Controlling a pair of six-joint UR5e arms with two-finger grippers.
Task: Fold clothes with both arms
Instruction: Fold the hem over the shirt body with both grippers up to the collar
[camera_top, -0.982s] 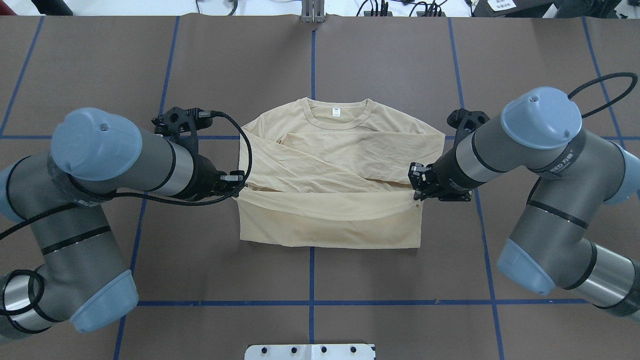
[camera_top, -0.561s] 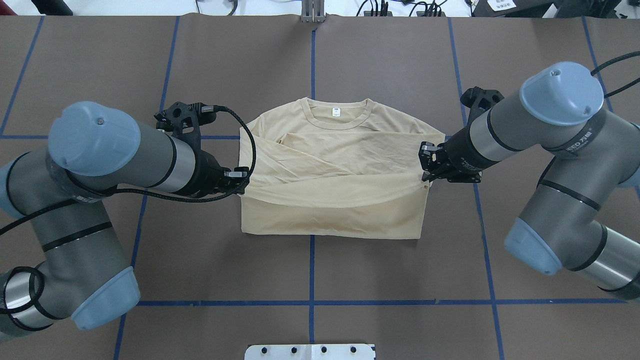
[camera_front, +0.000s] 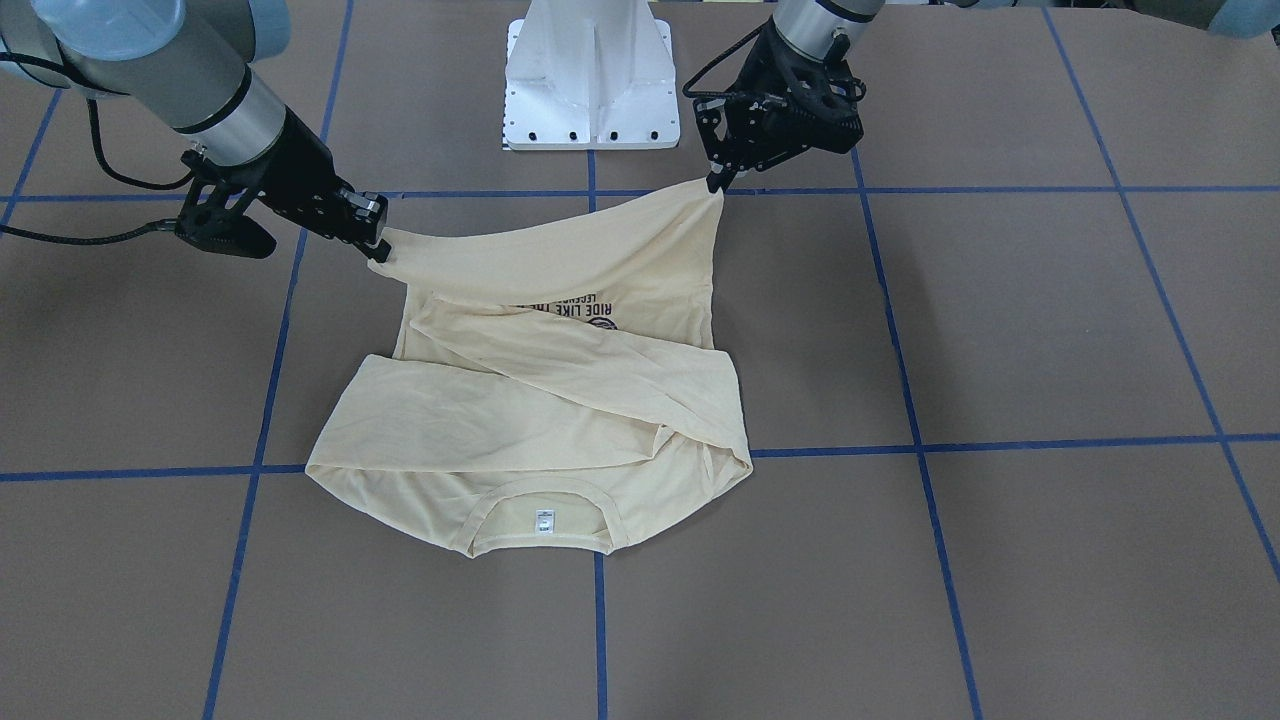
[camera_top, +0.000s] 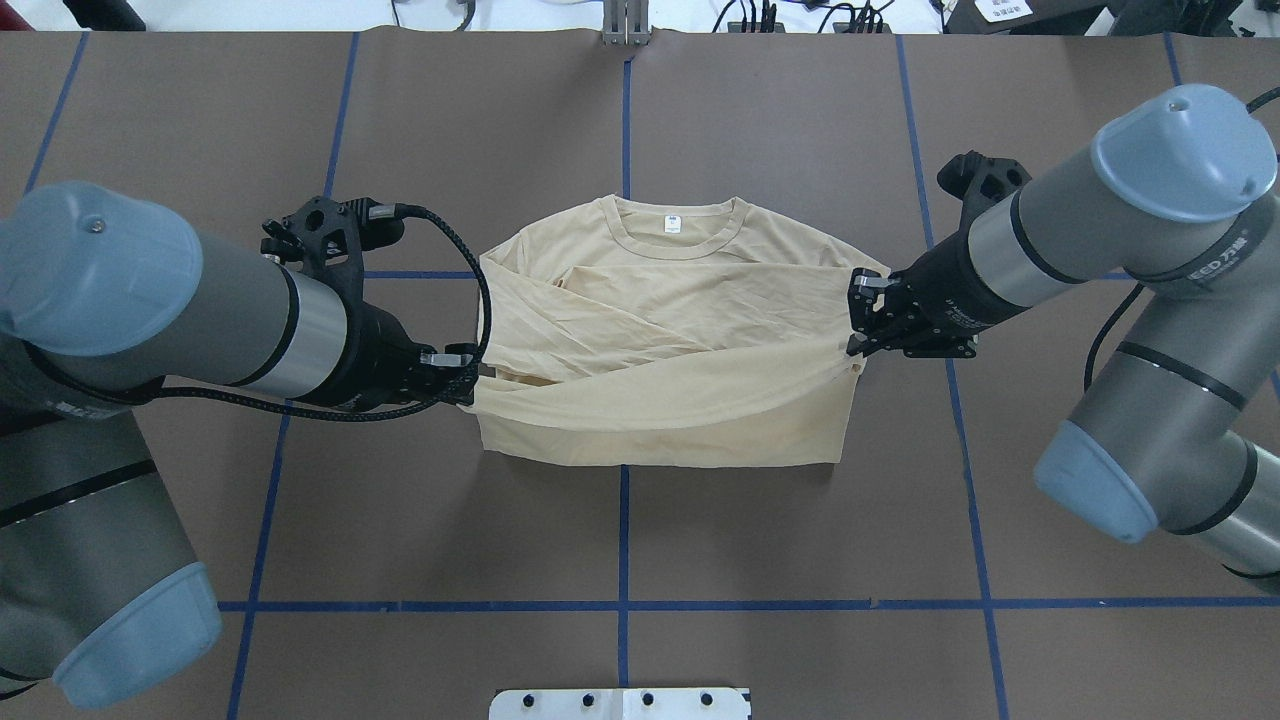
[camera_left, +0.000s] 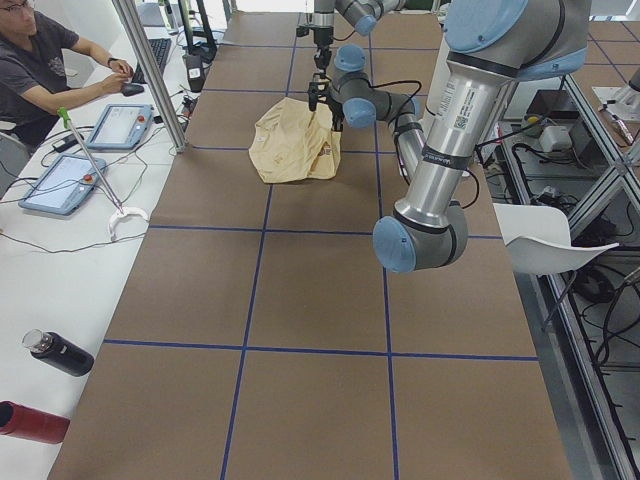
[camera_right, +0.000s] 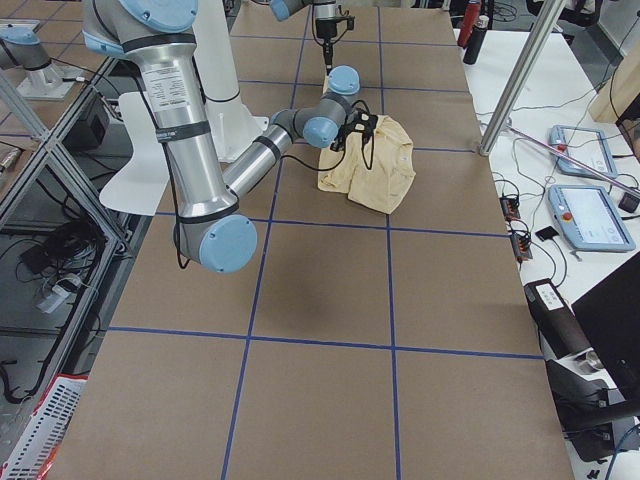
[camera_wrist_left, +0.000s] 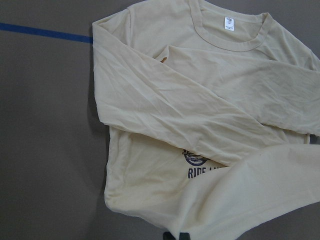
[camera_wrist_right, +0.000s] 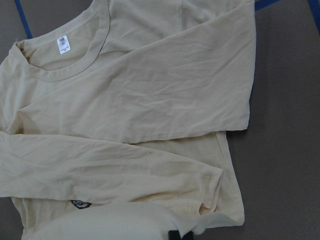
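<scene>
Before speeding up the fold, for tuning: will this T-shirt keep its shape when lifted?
Probably not: the hem sags in a curve between the left gripper and right gripper. Likely light, since two corner pinches hold it. The T-shirt looks thin and wrinkled, so floppy.

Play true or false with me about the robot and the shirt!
1. The left gripper and the right gripper each pinch a corner of the T-shirt. True.
2. The bottom hem lies flat on the table. False: it is lifted, hanging between the two grippers.
3. The sleeves stick straight out to the sides. False: both are folded across the shirt's body.
4. A small white neck label shows inside the collar. True.
5. The table is white. False: it is brown, with blue lines.
</scene>
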